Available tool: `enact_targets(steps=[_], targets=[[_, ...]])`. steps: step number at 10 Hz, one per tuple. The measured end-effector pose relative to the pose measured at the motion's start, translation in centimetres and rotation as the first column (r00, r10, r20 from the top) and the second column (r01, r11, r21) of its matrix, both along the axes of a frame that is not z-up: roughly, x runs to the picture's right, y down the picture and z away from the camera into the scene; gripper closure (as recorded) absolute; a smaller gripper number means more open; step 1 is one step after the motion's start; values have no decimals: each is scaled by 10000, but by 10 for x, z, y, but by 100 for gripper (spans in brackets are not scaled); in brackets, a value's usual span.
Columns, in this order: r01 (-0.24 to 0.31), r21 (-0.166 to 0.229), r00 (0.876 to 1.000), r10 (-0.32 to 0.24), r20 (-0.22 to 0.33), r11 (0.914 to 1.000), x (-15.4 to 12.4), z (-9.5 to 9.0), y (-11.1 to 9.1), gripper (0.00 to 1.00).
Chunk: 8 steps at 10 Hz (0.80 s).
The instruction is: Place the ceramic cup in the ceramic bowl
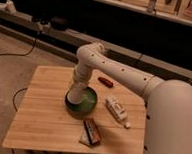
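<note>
The green ceramic bowl (91,102) sits near the middle of the wooden table (41,117). My white arm comes down from the right, and the gripper (74,96) is over the bowl's left half, well above its rim. The ceramic cup does not show as a separate thing; it is hidden by the arm's white end or blends with it. The left part of the bowl is covered by the arm.
A white printed tube (116,109) lies just right of the bowl. A small red object (105,82) lies behind it near the table's far edge. A dark snack packet (91,132) lies in front of the bowl. Shelves and cables line the back wall.
</note>
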<state>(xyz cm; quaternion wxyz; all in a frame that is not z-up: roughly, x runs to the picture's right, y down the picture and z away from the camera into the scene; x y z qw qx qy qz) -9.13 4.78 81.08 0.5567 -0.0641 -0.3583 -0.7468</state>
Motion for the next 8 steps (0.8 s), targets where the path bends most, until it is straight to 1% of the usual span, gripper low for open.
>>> enact_targets(steps=[2,5,6,7,8], targets=[[140,69,9999,-140,36,9999,-3,1,3,26],[110,21,9998,-109,-179,9999,6,4,6,26],[-48,-111,9996,45,-261,9999,10,4,6,26],[-352,-241,9991,346,-248,9991,11,4,4,26],[-758,-408,9971,752,-147,9963,9,2,1,26]])
